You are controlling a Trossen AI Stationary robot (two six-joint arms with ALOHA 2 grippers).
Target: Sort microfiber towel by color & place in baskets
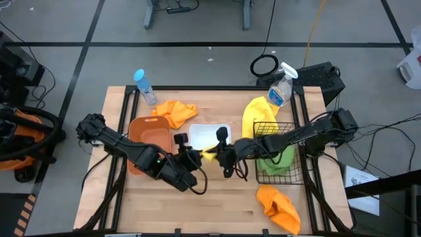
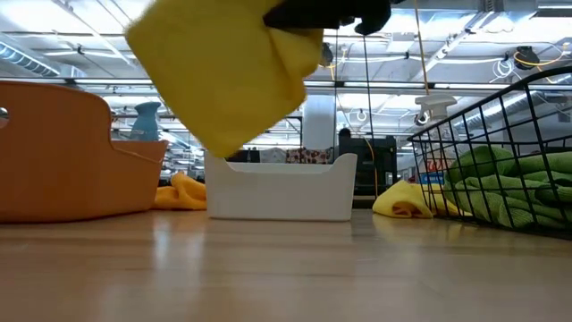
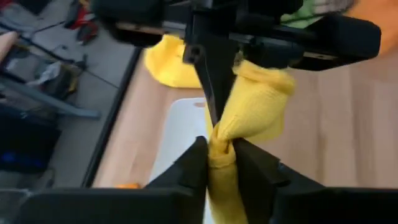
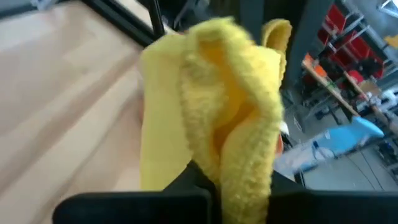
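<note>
Both grippers are clamped on one yellow towel (image 1: 210,152) held above the worktop (image 1: 217,204); the left gripper (image 3: 219,163) pinches its upper part, and the right gripper (image 1: 224,139) grips another part of it, just in front of the white tub (image 2: 281,190). Beyond the left gripper lie the orange-brown tub (image 1: 146,131) and an orange towel (image 1: 175,112); behind the right gripper stands the black wire basket (image 1: 284,172) with green towels (image 2: 509,190); a second yellow towel (image 1: 258,113) lies past it, another orange towel (image 1: 279,206) nearer the front edge.
</note>
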